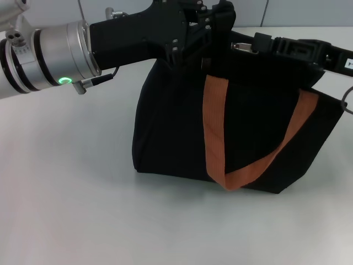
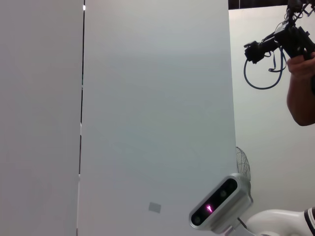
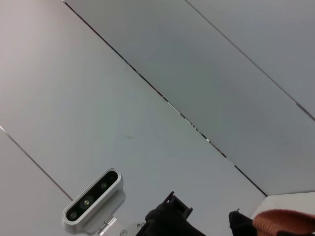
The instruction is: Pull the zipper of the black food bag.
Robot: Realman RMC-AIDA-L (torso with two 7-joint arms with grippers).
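The black food bag (image 1: 176, 127) stands upright on the white table in the head view. One orange-brown strap handle (image 1: 216, 127) hangs in a loop down its front. My left gripper (image 1: 201, 52) reaches in from the left and sits at the bag's top edge, near the left end. From the right, my right gripper (image 1: 252, 45) lies along the same top edge. A small silvery piece, seemingly the zipper (image 1: 244, 47) pull, shows at its tip. Whether it is held stays hidden. The right wrist view catches a bit of orange strap (image 3: 285, 221).
White table (image 1: 71, 193) spreads in front of and left of the bag. The left wrist view looks at wall panels, my right wrist camera (image 2: 221, 202) and a person's arm (image 2: 300, 83) holding a black device with a cable. The right wrist view also shows my left wrist camera (image 3: 93, 201).
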